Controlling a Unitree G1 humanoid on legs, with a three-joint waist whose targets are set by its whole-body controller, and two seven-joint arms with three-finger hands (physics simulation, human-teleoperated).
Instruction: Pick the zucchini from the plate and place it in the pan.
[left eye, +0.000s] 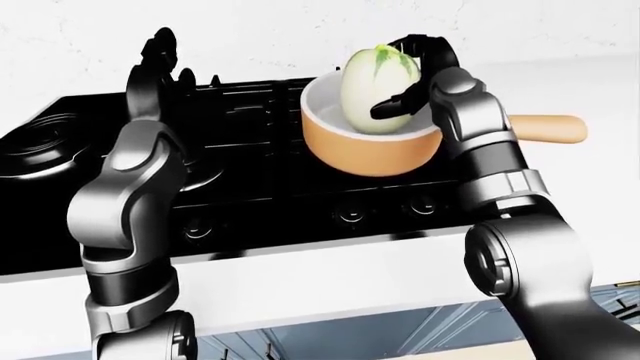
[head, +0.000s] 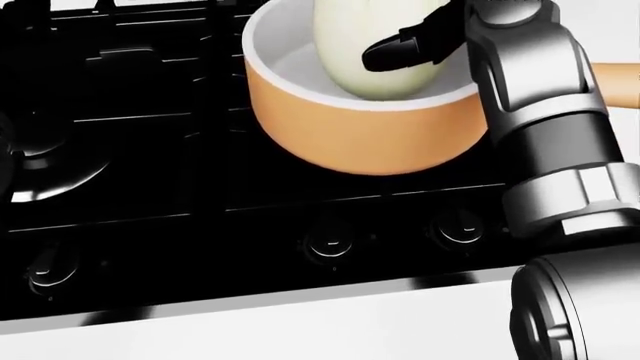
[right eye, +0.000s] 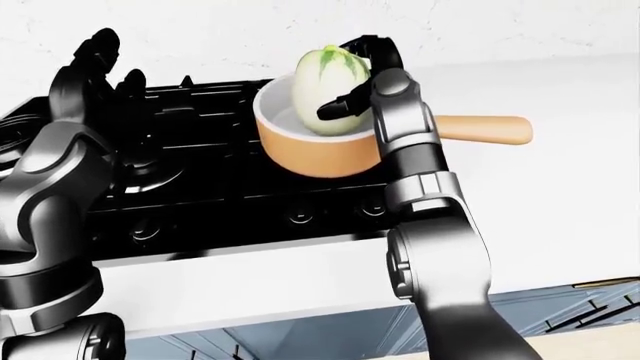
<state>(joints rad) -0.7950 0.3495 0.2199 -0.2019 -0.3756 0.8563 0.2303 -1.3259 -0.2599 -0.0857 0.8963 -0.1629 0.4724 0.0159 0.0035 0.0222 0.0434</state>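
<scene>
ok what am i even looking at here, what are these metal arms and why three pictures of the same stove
These are computer-rendered pictures from a simulated humanoid robot, steered by a person. All three cameras sit on its head: the left-eye and right-eye views look out over both arms, and the head view looks more steeply down, so the same scene shows closer.

The black surface is a stove with knobs along its near edge, set in a white counter. On it stands an orange pan with a white inside; its handle points to the view's right.

The right hand holds a pale, egg-shaped zucchini upright, fingers closed round it, with its lower end down inside the pan. Whether it touches the bottom I cannot tell. The left hand is raised over the stove, fingers spread, holding nothing.
</scene>
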